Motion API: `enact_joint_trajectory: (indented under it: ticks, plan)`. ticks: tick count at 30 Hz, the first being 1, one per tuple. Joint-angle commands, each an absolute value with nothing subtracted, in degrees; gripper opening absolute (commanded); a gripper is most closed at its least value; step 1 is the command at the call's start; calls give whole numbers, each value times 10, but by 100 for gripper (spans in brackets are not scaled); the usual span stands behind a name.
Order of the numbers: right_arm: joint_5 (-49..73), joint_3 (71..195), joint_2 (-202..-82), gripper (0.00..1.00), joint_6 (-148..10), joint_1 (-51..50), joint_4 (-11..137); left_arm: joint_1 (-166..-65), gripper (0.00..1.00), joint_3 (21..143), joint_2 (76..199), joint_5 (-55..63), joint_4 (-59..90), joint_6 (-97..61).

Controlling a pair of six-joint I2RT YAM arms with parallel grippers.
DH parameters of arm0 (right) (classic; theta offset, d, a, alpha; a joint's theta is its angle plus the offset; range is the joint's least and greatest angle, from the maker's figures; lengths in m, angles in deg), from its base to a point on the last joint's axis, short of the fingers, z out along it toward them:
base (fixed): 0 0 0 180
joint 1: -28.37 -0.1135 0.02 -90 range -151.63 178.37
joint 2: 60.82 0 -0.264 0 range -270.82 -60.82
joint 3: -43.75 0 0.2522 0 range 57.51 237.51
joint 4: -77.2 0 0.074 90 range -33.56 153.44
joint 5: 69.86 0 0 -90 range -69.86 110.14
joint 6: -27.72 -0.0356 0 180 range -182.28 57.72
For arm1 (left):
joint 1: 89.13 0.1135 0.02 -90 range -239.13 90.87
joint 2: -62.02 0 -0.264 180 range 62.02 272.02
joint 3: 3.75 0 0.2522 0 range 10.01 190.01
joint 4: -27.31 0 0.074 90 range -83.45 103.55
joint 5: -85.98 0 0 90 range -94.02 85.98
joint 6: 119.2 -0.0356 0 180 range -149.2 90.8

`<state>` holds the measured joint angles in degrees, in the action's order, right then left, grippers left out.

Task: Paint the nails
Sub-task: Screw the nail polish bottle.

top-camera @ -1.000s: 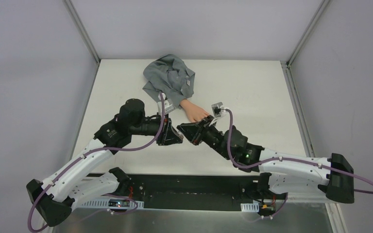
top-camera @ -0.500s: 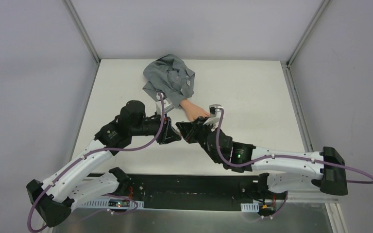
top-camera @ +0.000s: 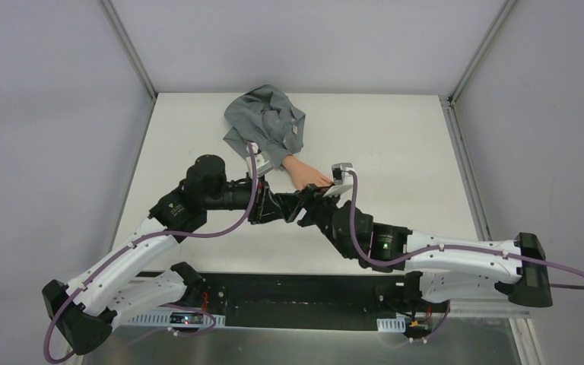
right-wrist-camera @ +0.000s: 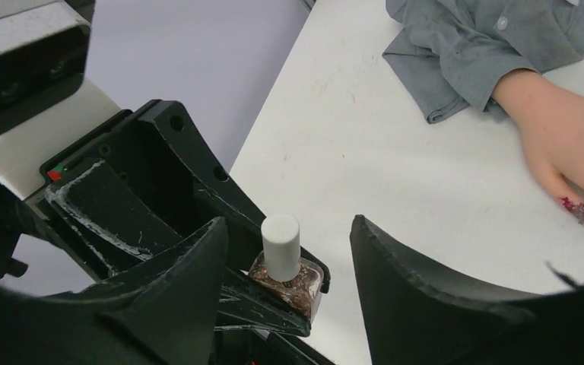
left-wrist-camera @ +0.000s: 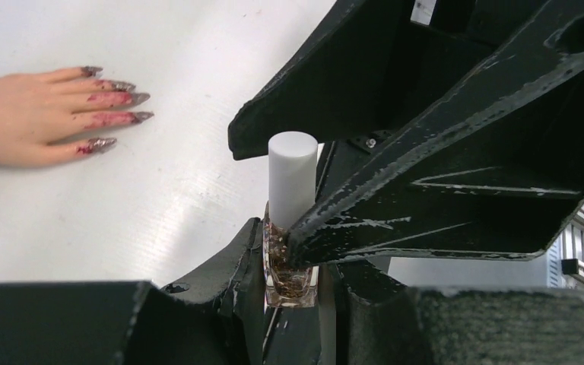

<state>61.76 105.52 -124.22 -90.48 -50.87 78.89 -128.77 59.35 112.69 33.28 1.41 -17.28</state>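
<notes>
Top view: the left hand (top-camera: 274, 209) and right hand (top-camera: 298, 205) are meeting at 6 o'clock from the fake hand (top-camera: 303, 172). It is lying on the counter (top-camera: 395, 144), fingers pointing to 4 o'clock. The right hand is sitting nearer to it.

Left wrist view: the left hand is squeezing the polish bottle (left-wrist-camera: 289, 270). The nails (left-wrist-camera: 114, 99) are lying at 10 o'clock, well apart.

Right wrist view: the right hand is gaping open around the white cap (right-wrist-camera: 280, 237), not gripping it. The nails are lying at 3 o'clock.

The white table (top-camera: 395, 144) carries a peach hand (top-camera: 304, 173) lying palm down near its middle. The hand's crumpled grey sleeve (top-camera: 266, 125) is bunched toward the far edge, left of centre. The fingers point toward the near right corner, and the long nails (left-wrist-camera: 141, 115), smeared dark red, rest on the tabletop.
</notes>
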Motion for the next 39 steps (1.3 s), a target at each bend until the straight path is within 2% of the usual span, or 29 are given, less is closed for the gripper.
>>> enact_joint_trajectory:
  ticks: [1, 6, 9, 14, 18, 22, 26, 31, 39]
  plan:
    - [602, 1106, -1217, 66, -846, -521, 730, -1284, 0, 619, 1129, 370, 87, -186]
    - [588, 1110, -1176, 75, -816, -508, 703, -1284, 0, 623, 1136, 388, 85, -182]
    - [518, 1109, -1139, 77, -808, -473, 679, -1284, 0, 627, 1141, 408, 85, -178]
    - [331, 1105, -1091, 83, -797, -376, 654, -1284, 0, 641, 1160, 478, 86, -164]
    - [117, 1098, -1072, 83, -802, -277, 653, -1284, 0, 657, 1177, 563, 86, -150]
    - [-60, 1068, -1059, 82, -831, -207, 734, -1286, 0, 660, 1182, 615, 100, -136]
    - [-189, 1055, -1075, 81, -866, -182, 806, -1291, 0, 664, 1184, 657, 111, -122]
    - [-274, 1040, -1112, 77, -909, -184, 910, -1296, 0, 663, 1182, 669, 113, -120]
    - [-233, 1029, -1128, 69, -885, -224, 939, -1297, 0, 663, 1181, 663, 113, -119]
